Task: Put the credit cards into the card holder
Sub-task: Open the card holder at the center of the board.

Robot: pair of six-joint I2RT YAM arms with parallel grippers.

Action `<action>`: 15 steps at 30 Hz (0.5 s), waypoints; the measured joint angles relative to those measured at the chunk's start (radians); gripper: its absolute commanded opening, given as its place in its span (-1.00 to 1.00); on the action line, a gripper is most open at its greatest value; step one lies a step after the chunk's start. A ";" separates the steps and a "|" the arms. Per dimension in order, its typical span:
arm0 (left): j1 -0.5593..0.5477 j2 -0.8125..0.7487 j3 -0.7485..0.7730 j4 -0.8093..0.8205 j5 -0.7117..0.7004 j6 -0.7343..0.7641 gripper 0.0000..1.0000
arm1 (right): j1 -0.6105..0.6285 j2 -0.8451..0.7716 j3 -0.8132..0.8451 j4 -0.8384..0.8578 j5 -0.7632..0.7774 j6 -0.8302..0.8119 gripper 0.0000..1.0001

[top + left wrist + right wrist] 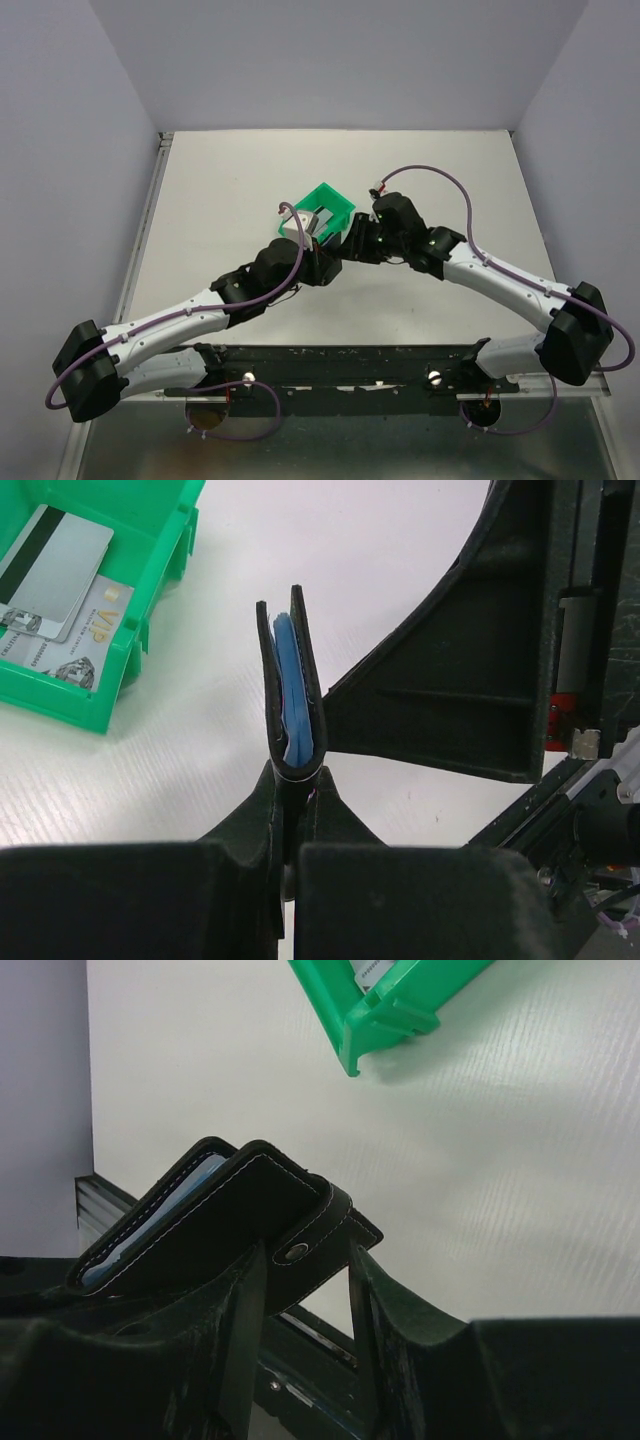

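Note:
The black card holder point(309, 670) stands edge-on and slightly spread, and a pale blue card point(290, 680) sits inside it. My left gripper point(297, 780) is shut on its lower edge. In the right wrist view the card holder point(230, 1220) lies tilted, and its strap and light stud point(297, 1252) sit between the fingers of my right gripper point(308, 1260). Those jaws stand apart around the strap. Silvery-grey and white credit cards point(65, 570) lie in the green bin point(150, 610). From above, both grippers meet just in front of the bin point(335, 200).
The green bin point(380, 1010) sits just beyond the holder on the white table. My right gripper's finger point(450, 690) fills the right of the left wrist view. The black rail at the table's near edge point(310, 1330) lies below the holder.

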 measured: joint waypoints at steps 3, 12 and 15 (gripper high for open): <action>0.000 -0.003 -0.001 0.000 0.000 0.001 -1.00 | 0.001 0.002 0.000 0.000 0.002 0.005 -0.30; -0.001 -0.014 -0.016 -0.002 -0.008 0.002 -1.00 | 0.019 0.029 0.051 -0.103 0.080 0.010 -0.49; -0.001 -0.031 -0.017 0.008 -0.010 0.002 -1.00 | 0.017 0.044 0.058 -0.186 0.163 0.000 -0.49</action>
